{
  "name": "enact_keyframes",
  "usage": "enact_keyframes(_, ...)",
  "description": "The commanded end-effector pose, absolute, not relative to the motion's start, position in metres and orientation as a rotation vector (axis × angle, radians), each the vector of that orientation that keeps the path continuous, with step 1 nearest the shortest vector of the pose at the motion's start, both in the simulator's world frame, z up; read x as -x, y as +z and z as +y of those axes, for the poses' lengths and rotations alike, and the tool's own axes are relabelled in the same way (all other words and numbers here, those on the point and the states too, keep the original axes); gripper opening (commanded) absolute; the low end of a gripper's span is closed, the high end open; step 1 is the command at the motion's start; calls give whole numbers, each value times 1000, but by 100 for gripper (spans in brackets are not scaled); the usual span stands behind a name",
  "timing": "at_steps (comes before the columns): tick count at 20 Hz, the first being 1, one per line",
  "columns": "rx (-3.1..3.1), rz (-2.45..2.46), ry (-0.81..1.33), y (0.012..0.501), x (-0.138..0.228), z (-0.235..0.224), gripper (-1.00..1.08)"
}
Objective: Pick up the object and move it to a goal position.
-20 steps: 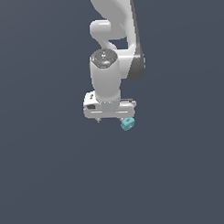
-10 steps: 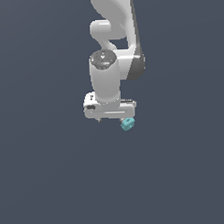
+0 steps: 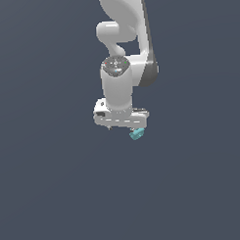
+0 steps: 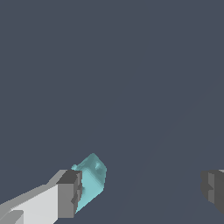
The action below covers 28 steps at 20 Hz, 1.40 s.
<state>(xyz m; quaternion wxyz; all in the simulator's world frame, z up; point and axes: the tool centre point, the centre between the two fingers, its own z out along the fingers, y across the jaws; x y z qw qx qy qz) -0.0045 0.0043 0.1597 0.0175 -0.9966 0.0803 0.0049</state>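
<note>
Jaws spread wide, the white robot arm [image 3: 122,87] points straight down; the small translucent teal notched block [image 4: 91,180] rests against one grey fingertip [image 4: 70,193], the other well apart.

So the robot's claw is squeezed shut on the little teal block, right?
Not quite. The wrist view shows the gripper wide open: the teal block sits against one finger, while the other finger is far away from it.
</note>
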Motion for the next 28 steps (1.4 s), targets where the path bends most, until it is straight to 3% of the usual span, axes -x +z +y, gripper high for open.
enact_keyframes(1, 3092, 311, 16, 156, 7, 9, 100)
enact_keyframes(28, 2889, 1212, 12, 108, 47, 69, 100)
